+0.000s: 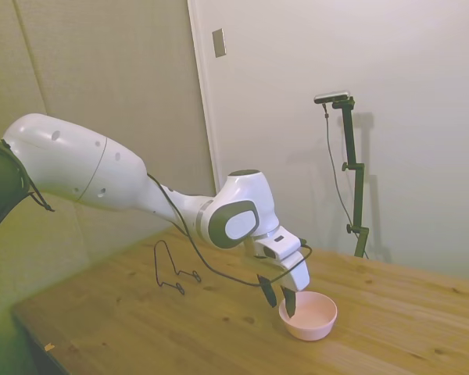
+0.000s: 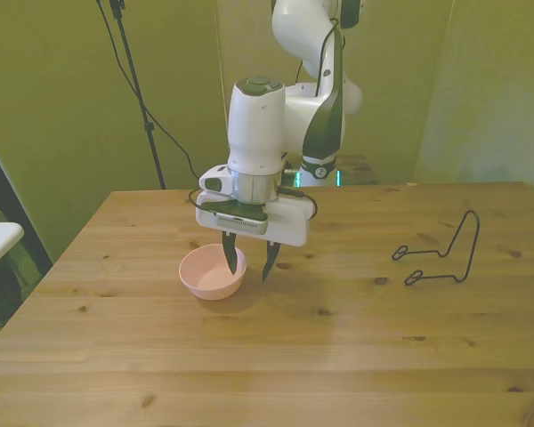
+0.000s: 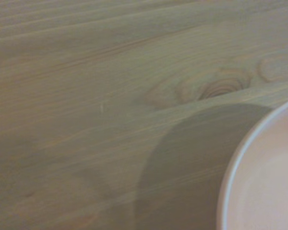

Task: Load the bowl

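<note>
Our gripper (image 2: 246, 264) was open, 1 finger inside the pink bowl (image 2: 213, 274) and 1 outside its rim. The bowl sat on the wooden table (image 2: 338, 356). It looked light, hard and slippery, so we thought the rim was the best place to pinch.

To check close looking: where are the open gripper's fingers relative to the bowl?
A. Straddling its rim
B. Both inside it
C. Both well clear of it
A: the gripper has one finger over the bowl and one outside its rim.
</note>
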Tool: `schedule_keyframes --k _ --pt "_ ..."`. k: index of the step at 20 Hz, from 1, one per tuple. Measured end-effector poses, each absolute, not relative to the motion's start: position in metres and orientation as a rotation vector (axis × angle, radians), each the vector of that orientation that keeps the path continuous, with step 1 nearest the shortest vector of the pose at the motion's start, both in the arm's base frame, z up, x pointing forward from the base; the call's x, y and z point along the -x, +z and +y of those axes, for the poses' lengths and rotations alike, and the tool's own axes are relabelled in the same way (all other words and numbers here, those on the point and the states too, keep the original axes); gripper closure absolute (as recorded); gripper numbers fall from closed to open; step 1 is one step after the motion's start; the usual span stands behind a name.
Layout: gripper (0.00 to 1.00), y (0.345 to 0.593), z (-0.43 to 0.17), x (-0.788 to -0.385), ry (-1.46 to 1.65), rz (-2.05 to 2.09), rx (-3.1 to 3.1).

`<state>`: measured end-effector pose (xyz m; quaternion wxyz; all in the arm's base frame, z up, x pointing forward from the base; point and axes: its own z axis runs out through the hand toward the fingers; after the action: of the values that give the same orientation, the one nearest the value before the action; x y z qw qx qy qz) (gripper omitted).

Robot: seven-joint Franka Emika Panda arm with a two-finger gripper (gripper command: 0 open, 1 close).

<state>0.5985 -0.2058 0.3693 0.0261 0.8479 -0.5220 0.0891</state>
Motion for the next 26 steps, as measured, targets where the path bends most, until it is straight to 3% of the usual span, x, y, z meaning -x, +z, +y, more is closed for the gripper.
schedule_keyframes --k 19,22,26 --pt "1.00 0.376 -0.212 -0.603 0.290 -1.595 -2.673" --pt "1.00 0.395 -0.207 -0.602 0.321 -1.604 -2.715" --pt "1.00 0.449 -0.186 -0.590 0.345 -1.615 -2.831"
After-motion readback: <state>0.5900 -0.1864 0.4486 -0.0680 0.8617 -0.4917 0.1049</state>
